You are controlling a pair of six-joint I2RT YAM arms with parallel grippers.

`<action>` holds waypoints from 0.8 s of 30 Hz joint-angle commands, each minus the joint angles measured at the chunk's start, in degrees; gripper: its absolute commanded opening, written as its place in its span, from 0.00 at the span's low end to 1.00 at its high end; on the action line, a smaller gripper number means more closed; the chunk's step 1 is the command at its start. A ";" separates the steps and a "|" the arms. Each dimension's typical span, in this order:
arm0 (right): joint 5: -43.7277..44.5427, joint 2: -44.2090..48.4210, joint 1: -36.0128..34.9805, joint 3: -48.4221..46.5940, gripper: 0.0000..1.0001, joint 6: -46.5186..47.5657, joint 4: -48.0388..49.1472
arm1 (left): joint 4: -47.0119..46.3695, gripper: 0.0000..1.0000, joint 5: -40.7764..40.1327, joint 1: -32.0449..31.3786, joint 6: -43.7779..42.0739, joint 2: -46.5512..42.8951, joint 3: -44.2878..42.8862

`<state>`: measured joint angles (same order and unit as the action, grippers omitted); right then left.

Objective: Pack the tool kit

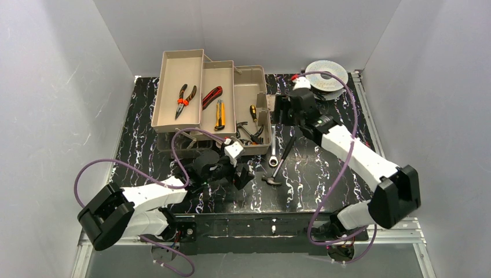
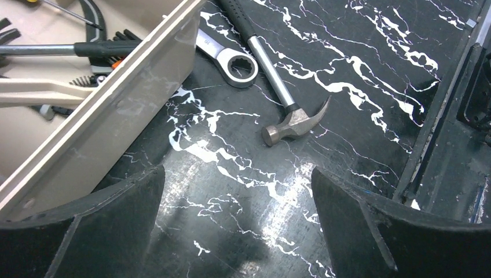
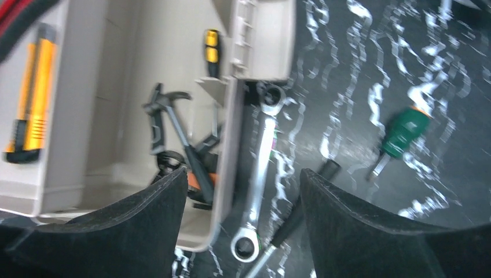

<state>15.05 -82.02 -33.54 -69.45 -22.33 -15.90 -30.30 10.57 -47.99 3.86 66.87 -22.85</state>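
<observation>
The left pincer [image 2: 236, 174] stood wide and empty, the claw hammer [image 2: 277, 81] just ahead of it and the open toolbox [image 2: 116, 110] at its left, seemingly lined up for a pickup. The right pincer [image 3: 244, 174], also wide and empty, hung over the ratcheting wrench [image 3: 259, 150] beside the box, a green screwdriver [image 3: 402, 136] off to its right.

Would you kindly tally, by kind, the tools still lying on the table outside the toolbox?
Ring wrench: 1
Claw hammer: 1
Green-handled screwdriver: 1
Total in view: 3
</observation>
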 commanded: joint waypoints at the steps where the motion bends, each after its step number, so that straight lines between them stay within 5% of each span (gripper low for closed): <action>1: 10.25 5.34 2.00 5.59 0.77 -2.47 -3.25 | 0.74 0.98 0.91 -1.44 -0.09 3.34 -3.67; 11: 4.63 -0.87 17.25 3.89 0.75 -7.82 -12.04 | 3.46 0.98 3.67 -4.50 -2.67 6.58 -6.39; 24: 9.70 -26.17 19.08 -13.96 0.72 -8.84 -18.14 | 3.90 0.98 3.26 -5.45 -3.63 6.38 -6.33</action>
<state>22.55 -106.10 -15.14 -78.96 -30.35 -32.42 -27.24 13.56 -53.12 1.21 73.82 -27.51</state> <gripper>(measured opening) 0.728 0.981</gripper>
